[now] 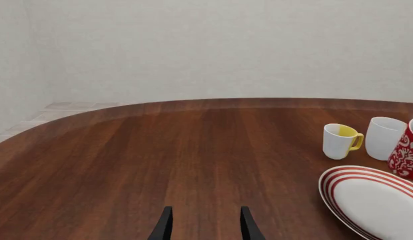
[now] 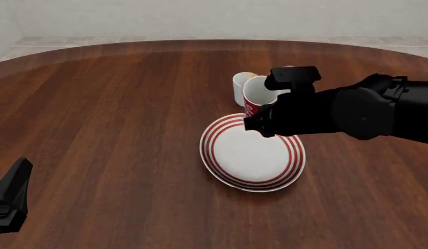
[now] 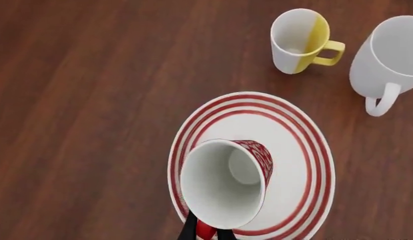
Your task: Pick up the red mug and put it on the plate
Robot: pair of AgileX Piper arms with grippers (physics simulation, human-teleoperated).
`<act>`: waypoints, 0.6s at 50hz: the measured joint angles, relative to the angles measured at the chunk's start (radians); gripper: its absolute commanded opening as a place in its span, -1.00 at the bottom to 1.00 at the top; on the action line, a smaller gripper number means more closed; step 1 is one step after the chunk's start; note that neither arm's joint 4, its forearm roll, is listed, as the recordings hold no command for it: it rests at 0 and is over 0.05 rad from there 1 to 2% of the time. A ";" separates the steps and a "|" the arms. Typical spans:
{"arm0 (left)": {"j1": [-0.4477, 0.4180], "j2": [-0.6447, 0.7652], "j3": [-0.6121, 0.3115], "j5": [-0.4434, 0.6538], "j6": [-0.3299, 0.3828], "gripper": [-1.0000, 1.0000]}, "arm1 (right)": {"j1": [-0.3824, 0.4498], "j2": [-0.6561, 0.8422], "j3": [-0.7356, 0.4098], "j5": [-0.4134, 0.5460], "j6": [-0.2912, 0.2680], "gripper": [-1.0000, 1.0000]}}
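Three mugs are in view: one red mug with white lettering, held in the right hand, and on the counter one white-and-yellow mug, and one plain white mug. There is a single plate, white with red rings round its rim. Two robot arms reach in, each with one hand, the left hand and the right hand.
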 measured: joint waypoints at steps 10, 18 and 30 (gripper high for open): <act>0.000 0.000 0.000 0.000 0.000 1.00 | -0.012 0.018 0.017 -0.018 -0.002 -1.00; 0.000 0.000 0.000 0.000 0.000 1.00 | -0.015 0.034 0.028 -0.032 -0.003 -1.00; 0.000 0.000 0.000 0.000 0.000 1.00 | -0.009 0.052 0.037 -0.045 0.000 -1.00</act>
